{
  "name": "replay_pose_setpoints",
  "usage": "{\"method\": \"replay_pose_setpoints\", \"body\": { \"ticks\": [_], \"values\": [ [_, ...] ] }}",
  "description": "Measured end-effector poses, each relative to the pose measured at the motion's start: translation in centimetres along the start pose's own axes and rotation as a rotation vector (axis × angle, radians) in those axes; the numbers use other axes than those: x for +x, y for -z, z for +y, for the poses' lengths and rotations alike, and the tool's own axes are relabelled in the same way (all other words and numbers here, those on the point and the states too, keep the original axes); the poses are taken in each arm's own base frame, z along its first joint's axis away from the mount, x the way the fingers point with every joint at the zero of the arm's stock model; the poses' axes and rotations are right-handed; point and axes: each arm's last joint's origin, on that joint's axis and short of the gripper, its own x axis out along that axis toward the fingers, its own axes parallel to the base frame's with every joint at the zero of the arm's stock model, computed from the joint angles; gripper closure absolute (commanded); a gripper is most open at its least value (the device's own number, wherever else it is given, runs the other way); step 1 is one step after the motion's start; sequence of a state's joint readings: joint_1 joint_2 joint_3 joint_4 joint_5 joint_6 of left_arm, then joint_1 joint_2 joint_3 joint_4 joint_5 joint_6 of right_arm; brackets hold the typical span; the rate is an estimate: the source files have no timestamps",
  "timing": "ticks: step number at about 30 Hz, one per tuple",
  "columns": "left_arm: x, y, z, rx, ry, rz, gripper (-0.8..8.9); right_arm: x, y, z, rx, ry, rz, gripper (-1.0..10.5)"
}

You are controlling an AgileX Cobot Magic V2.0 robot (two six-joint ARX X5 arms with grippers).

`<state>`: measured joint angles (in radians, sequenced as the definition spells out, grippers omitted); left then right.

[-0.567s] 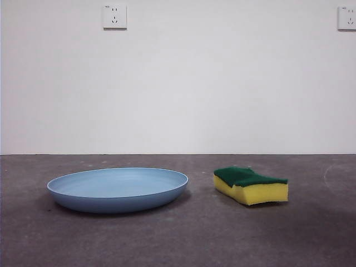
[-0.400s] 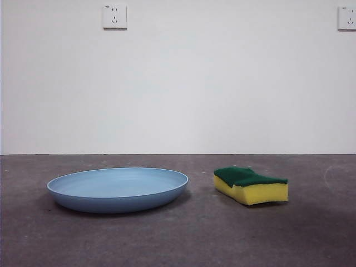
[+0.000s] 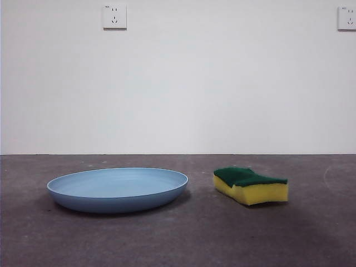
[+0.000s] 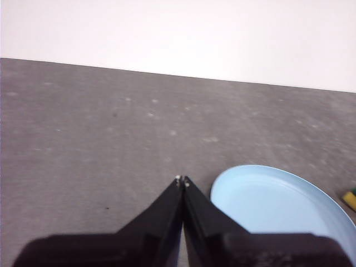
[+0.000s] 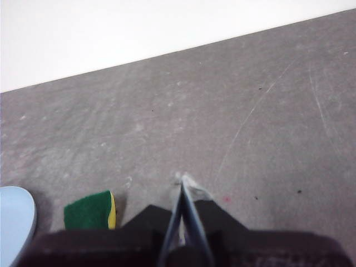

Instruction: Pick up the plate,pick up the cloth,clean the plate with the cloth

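Plate (image 3: 118,189) lies flat on the counter (image 3: 178,239), untouched; cloth (image 3: 251,186), a yellow-and-green sponge, sits near the plate, apart from it. Left gripper (image 4: 182,181) hangs above the counter just beside the plate's rim, jaws together; right gripper (image 5: 182,179) near the sponge, jaws together. Judgement: plate stiff, light, smooth; pinch at the raised rim. Sponge soft; squeeze across its pinched sides.

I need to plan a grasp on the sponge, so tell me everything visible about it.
The sponge is a small block of yellow foam with a dark green scouring layer on top and wavy, pinched sides. It lies flat on the grey table, green side up, apart from the blue plate beside it. Nothing touches it but the table.
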<state>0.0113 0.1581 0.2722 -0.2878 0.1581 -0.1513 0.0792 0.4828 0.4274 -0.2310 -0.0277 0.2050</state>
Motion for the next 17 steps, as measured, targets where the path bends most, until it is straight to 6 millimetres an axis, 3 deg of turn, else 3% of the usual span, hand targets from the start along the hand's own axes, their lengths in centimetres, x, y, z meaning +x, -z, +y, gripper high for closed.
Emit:
{"method": "replay_pose_setpoints", "body": {
  "ticks": [7, 14, 15, 17],
  "values": [
    [2.1, -2.9, 0.0, -0.024, -0.048, 0.156, 8.19, 2.6, -4.7, 1.3, -0.041, -0.100, 0.160, 9.5],
    [5.8, -5.5, -0.1, -0.066, -0.004, 0.389, 8.11, 5.3, -7.1, 2.1, -0.084, -0.207, 0.360, 9.3],
    [6.4, -5.7, -0.1, -0.073, 0.020, 0.422, 7.97, 5.7, -7.2, 2.1, -0.089, -0.209, 0.382, 8.7],
    [7.5, -6.1, -0.1, -0.087, 0.077, 0.473, 6.46, 6.3, -7.3, 2.1, -0.095, -0.208, 0.407, 7.3]
  ]
}}
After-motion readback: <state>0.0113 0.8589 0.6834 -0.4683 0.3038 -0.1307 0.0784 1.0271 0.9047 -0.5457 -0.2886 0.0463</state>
